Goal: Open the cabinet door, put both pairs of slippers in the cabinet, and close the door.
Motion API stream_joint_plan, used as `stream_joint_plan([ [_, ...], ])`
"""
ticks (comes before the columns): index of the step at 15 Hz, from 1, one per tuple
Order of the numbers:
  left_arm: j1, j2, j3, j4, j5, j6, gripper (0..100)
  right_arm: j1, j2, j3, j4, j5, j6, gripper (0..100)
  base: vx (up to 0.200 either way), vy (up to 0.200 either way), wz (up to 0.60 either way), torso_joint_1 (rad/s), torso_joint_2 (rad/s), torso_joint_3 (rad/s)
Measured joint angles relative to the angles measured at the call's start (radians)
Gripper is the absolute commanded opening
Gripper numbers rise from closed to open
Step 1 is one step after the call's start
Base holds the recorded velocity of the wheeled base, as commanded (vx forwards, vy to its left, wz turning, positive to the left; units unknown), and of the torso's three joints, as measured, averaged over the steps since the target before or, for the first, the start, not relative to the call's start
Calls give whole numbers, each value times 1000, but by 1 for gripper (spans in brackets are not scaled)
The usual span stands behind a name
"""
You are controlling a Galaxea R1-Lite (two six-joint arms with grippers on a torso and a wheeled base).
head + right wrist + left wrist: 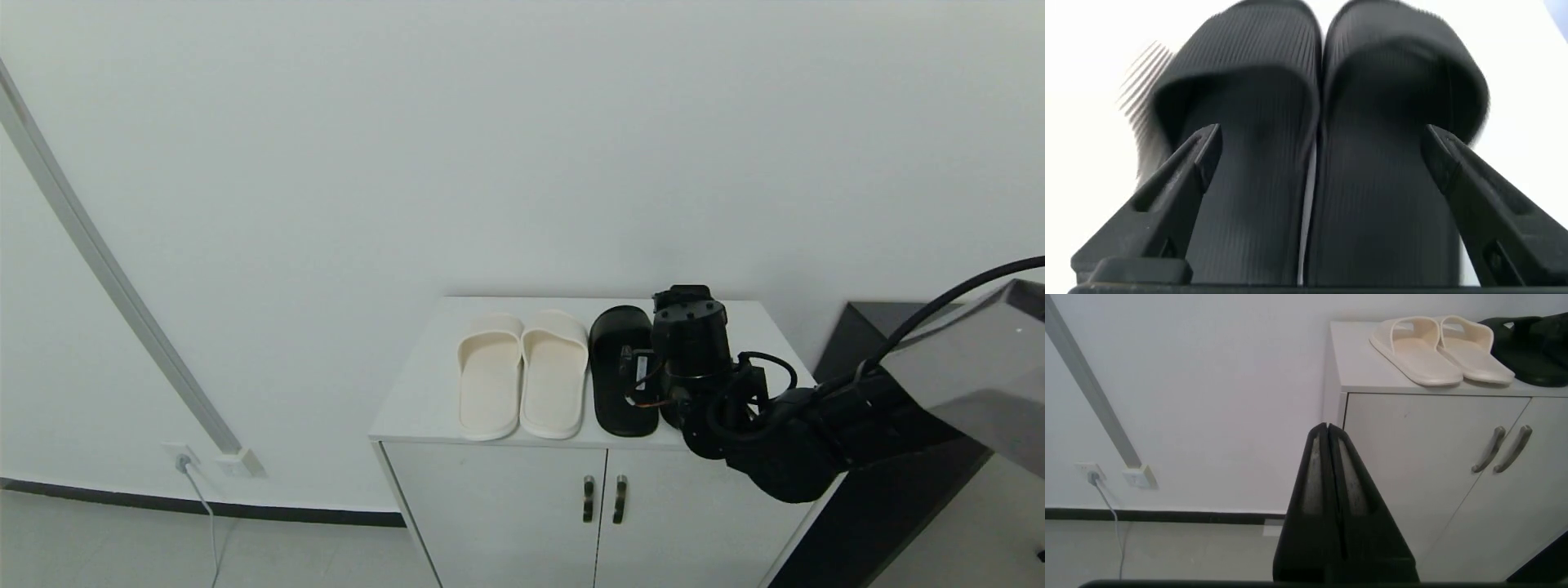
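Note:
A white cabinet [424,400] has both doors shut, with two dark handles [602,498] at the middle. On its top lie a cream pair of slippers [522,376] and, to their right, a black pair [622,371]. My right gripper [1319,155] hovers just over the black pair [1319,122], open, one finger on each side of the two straps. In the head view its wrist [690,351] covers the right black slipper. My left gripper [1328,449] is shut on nothing, low and left of the cabinet [1413,457]. The cream slippers [1441,347] lie beyond it.
A plain white wall stands behind the cabinet. A grey slanted strip [106,269] runs down the wall to a socket with a cable [184,461] at the lower left. A dark unit [865,327] stands right of the cabinet.

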State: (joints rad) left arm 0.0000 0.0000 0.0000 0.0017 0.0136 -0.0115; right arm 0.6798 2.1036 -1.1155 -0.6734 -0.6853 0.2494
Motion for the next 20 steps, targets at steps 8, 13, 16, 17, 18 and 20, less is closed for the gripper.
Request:
stream_joint_plan([
  [8,0,0,0,0,0,-2,0,-56,146,-110,-110,9,-75,100,0,0,0,0,0,0],
  [13,0,0,0,0,0,-2,0,-63,171,-118,-115,9,-76,0,0,0,0,0,0,0],
  [16,0,0,0,0,0,-2,0,-63,173,-116,-115,9,-80,0,0,0,0,0,0,0],
  [17,0,0,0,0,0,-2,0,-63,173,-116,-115,8,-80,0,0,0,0,0,0,0],
  [18,0,0,0,0,0,-3,0,-63,173,-115,-115,8,-81,0,0,0,0,0,0,0],
  [20,0,0,0,0,0,-4,0,-61,173,-113,-116,7,-81,0,0,0,0,0,0,0],
])
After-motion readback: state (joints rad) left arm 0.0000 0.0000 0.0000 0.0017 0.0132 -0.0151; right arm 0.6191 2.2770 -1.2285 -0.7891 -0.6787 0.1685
